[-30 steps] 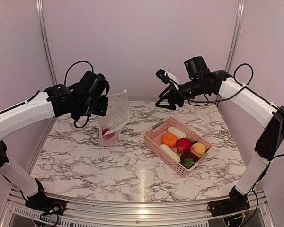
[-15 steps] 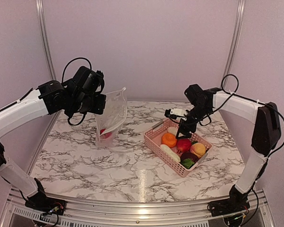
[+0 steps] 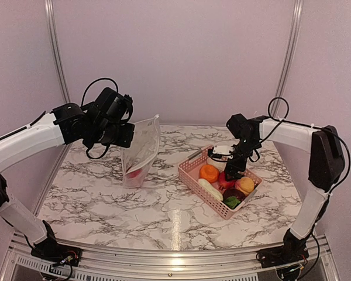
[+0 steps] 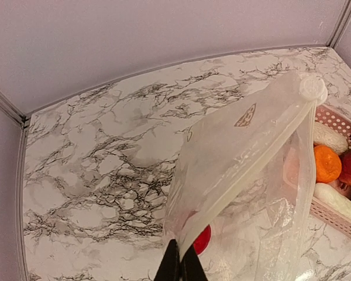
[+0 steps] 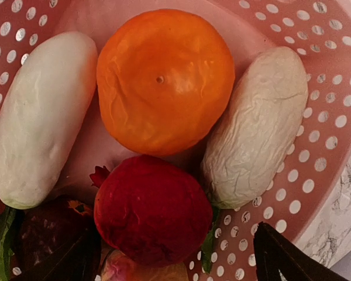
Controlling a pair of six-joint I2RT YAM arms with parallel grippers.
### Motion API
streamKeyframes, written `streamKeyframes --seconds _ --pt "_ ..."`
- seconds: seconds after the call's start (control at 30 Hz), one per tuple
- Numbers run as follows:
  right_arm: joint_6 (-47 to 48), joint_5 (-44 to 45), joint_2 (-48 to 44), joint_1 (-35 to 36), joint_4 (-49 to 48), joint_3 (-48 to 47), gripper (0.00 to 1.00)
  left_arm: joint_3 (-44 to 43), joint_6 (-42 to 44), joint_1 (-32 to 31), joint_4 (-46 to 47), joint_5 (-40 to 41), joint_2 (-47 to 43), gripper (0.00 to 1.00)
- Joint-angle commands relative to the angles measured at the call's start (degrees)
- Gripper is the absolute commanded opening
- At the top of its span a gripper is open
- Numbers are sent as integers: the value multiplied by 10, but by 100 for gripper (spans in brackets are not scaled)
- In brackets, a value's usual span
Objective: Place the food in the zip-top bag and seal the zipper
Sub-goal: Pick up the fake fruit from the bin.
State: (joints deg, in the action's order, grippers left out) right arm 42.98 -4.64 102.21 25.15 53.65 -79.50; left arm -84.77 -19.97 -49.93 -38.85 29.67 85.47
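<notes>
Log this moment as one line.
left pincer: shut on zip-top bag | right pincer: open over basket | bag holds red piece

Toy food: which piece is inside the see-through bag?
The red round piece, sitting at the bottom of the bag. It is the only one in there. All the others, like the orange one, lie in the pink basket.

pink slotted basket, marble-patterned tabletop

Clear bag held upright, left of centre; zipper slants diagonally; red piece inside. Other food clustered centre-right.
</notes>
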Motion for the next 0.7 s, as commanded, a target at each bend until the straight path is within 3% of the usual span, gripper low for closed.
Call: streamKeyframes --seconds 0.0,0.33,0.57,0.67 --pt "-12 16 21 2 2 5 94 3 -3 3 7 -13 4 0" --pt "-26 6 50 2 -13 17 98 0 1 3 14 -20 13 0" --pt "-43 -4 33 1 4 -13 73 1 -2 3 22 -31 14 0" --pt "-48 -18 8 2 24 -42 69 2 -1 2 28 -34 16 0"
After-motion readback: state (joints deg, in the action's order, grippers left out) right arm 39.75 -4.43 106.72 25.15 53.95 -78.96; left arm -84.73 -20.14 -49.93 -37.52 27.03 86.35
